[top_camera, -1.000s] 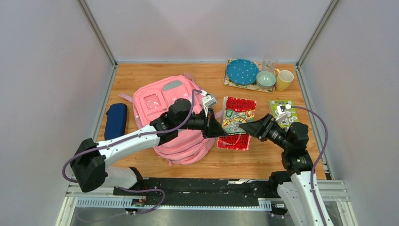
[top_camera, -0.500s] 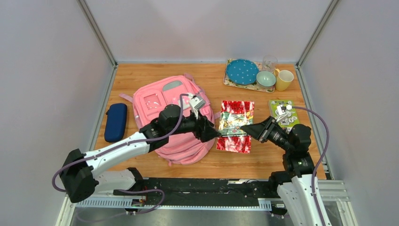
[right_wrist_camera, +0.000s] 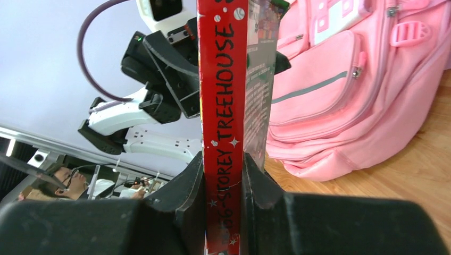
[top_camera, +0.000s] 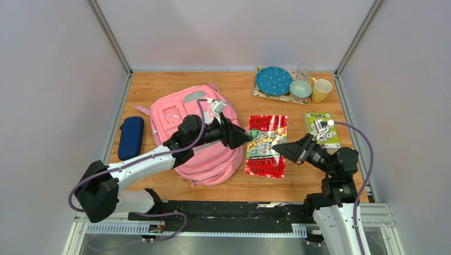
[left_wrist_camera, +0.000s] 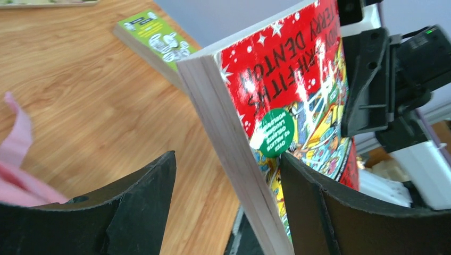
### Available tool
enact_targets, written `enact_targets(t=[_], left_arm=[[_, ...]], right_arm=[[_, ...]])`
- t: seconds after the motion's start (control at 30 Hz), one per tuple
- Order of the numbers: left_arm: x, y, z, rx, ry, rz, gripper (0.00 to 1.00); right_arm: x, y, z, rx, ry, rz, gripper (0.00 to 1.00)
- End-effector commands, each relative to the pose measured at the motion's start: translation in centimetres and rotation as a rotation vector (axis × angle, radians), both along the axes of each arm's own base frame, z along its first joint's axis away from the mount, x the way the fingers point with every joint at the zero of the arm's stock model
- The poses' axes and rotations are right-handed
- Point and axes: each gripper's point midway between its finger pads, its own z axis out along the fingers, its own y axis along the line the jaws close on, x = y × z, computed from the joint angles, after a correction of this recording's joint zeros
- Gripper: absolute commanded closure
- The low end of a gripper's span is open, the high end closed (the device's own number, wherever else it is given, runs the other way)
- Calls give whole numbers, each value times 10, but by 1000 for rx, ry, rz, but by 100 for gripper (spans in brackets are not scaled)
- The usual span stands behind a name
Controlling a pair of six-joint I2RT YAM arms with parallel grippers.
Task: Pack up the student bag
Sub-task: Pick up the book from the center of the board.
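Red paperback book (top_camera: pixel 266 144) hangs between the two arms, lifted off the desk (top_camera: pixel 159 85) and held roughly flat. The right gripper (right_wrist_camera: pixel 223 175) is pinching it by the spine, one jaw flat on each cover. The left gripper (left_wrist_camera: pixel 228 164) is spread wide, with the page edge of the book between its jaws. One jaw sits close to the front cover and the other stands clear of the pages, so it has no hold.

Just beside the book, toward the left arm, the pink backpack (top_camera: pixel 213 159) lies on the desk with its front pockets facing up. Whether its main zip is open cannot be told from any view.

I judge this to be a hand-over of the first book, carried by the right arm alone at this instant. Nothing visible shows anything packed yet (a green book (left_wrist_camera: pixel 151 37) and a navy case (top_camera: pixel 131 137) lie on the desk, well apart from each other).

The next move calls for settling who carries the book. Either the left gripper closes squarely on the covers before the right lets go, or the right arm swings the book over the backpack itself. In both cases the mouth of the backpack must be found and kept open, and the book turned edge-first so that it slides in.
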Motion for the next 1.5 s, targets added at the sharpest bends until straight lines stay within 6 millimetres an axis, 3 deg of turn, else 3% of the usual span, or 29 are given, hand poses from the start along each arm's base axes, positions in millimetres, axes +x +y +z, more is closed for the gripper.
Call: enact_targets(t=[0.0, 0.47, 0.57, 0.67, 0.7, 0.73, 0.77, 0.8, 0.83, 0.9, 0.93, 0.97, 1.0, 1.03, 1.07, 1.2, 1.27, 1.4, 1.47], left_arm=[[-11, -9, 58, -220, -60, -102, 21], [-44, -12, 69, -373, -3, -336, 20], [-50, -12, 77, -415, -7, -388, 20], [-49, -10, 78, -418, -19, -386, 51], [-47, -8, 72, -405, -8, -374, 81], [-47, -4, 73, -402, -14, -359, 94], [-40, -2, 65, -377, -7, -320, 100], [-38, 1, 55, -354, 10, -296, 100], [-38, 6, 57, -348, -4, -271, 100], [-24, 12, 31, -269, 32, -156, 100], [-23, 19, 34, -258, 19, -109, 100], [-8, 26, 20, -215, 42, 3, 100], [-4, 35, 5, -190, 66, 67, 100], [-3, 47, 13, -208, 52, 125, 100], [12, 60, 0, -183, 90, 249, 100], [23, 98, -14, -171, 113, 462, 100], [27, 114, -1, -229, 88, 540, 100], [24, 121, 7, -344, 112, 556, 100], [21, 119, 19, -431, 126, 525, 100]], right_arm=[[-28, 4, 51, 57, -155, 81, 100], [-37, 7, 69, 95, -190, 143, 100], [-29, 8, 60, 71, -149, 144, 100], [-17, 9, 51, 25, -119, 128, 100], [-16, 8, 55, 9, -133, 116, 100], [-12, 7, 45, -10, -72, 108, 100], [-2, 6, 39, -49, -77, 77, 100], [5, 4, 36, -70, -59, 49, 100], [9, 1, 28, -99, 4, 20, 99], [33, -10, 13, -168, 62, -97, 83], [35, -14, 7, -194, 117, -133, 71], [44, -22, 1, -222, 139, -201, 53], [47, -27, -3, -242, 150, -233, 49], [47, -31, -8, -254, 174, -260, 44], [49, -36, -16, -264, 190, -301, 38], [39, -39, -34, -254, 197, -322, 34], [31, -32, -37, -208, 199, -282, 31], [25, -20, -65, -142, 278, -213, 25], [27, -17, -65, -114, 280, -221, 22]])
